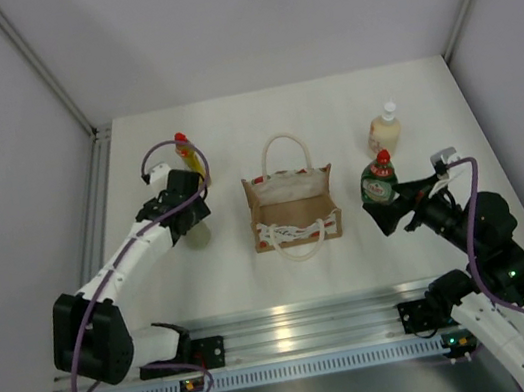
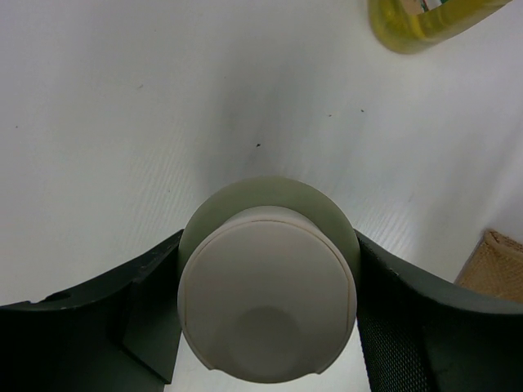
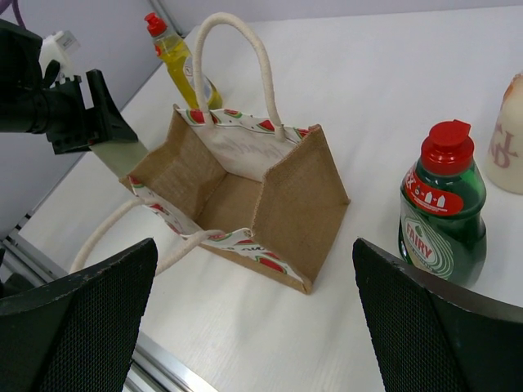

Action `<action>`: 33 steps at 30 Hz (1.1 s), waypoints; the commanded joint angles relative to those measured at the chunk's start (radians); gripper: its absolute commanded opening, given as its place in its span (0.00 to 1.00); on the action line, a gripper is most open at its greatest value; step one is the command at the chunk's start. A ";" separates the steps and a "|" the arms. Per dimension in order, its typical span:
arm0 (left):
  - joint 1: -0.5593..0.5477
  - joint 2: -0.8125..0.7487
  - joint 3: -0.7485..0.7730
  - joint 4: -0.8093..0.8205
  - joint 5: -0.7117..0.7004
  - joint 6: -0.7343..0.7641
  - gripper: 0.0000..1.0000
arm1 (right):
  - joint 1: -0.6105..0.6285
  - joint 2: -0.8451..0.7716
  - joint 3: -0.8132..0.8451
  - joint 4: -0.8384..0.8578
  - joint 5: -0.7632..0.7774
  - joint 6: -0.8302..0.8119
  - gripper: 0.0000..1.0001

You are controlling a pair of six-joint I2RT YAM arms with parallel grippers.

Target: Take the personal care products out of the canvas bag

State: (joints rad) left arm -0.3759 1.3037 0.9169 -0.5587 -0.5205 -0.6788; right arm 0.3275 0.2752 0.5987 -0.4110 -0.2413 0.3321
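Pale plastic on the far left: the pale bottle (image 2: 265, 314), white cap up, stands on the counter (image 2: 122, 122), and the left hand (image 2: 270, 253) is roughly three-quarters open around it, a finger pressed to each side of the body just under the cap. From the wrist view, that reads as a hold. Just beyond it stands the yellow bottle (image 1: 191, 160), slim and red-capped, clear of the hand. Into the middle now: the canvas bag (image 1: 293, 209) sits upright with its mouth gaping, and the right wrist view looks straight in at bare woven floor, nothing inside. All four products look to be out, so I'd say the job is down to the left hand letting go cleanly. Right of the bag, the green bottle (image 1: 378, 181) stands alone, with the cream bottle (image 1: 384, 130) behind it towards the back edge. Furthest right, the right hand (image 3: 253, 245) hangs with fingers spread wide, holding nothing, the green bottle just beside it. These bottles look light, stiff and smooth-walled, probably slick, and tall enough to tip. The safe place to take one is across the round body below the shoulder, not the cap. The bag is soft-sided and would likely slide if nudged.
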 commanded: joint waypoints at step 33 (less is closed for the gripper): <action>-0.031 -0.121 0.060 0.074 0.089 0.041 0.98 | -0.015 0.061 0.136 -0.103 0.267 -0.071 0.99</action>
State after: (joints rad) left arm -0.3965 1.2312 0.9154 -0.4606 -0.4553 -0.6632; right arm 0.3267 0.3126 0.6701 -0.4770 -0.0616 0.2970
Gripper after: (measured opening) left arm 0.982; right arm 0.993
